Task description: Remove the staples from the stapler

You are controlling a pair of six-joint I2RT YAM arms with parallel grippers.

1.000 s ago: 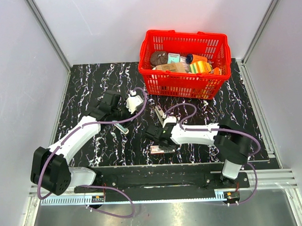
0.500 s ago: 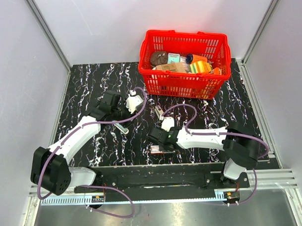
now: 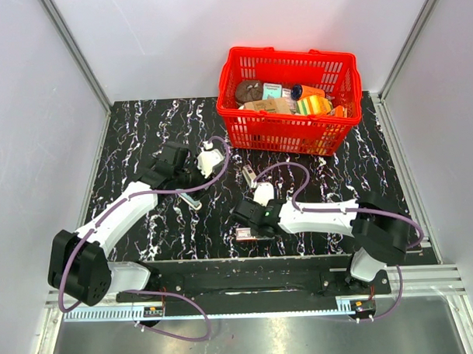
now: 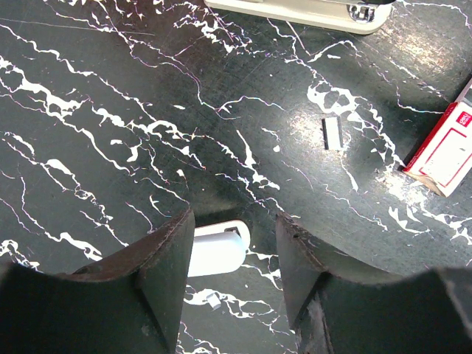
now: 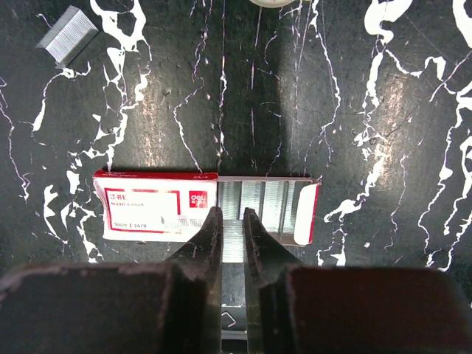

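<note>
Robot lab cell, white panel walls (image 3: pixel 138 40), aluminium frame posts (image 3: pixel 74 50), black marbled table (image 3: pixel 141 126)

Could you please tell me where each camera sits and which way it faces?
Top external: above and behind the bases, looking down at the table and red basket; left arm and right arm show.
Left wrist: on the left arm, looking down at the stapler; left jaws, open, frame the bottom.
Right wrist: on the right arm, looking straight down at the staple box; right jaws pinch a staple strip.
Shared: both wrist views show the staple box.
</note>
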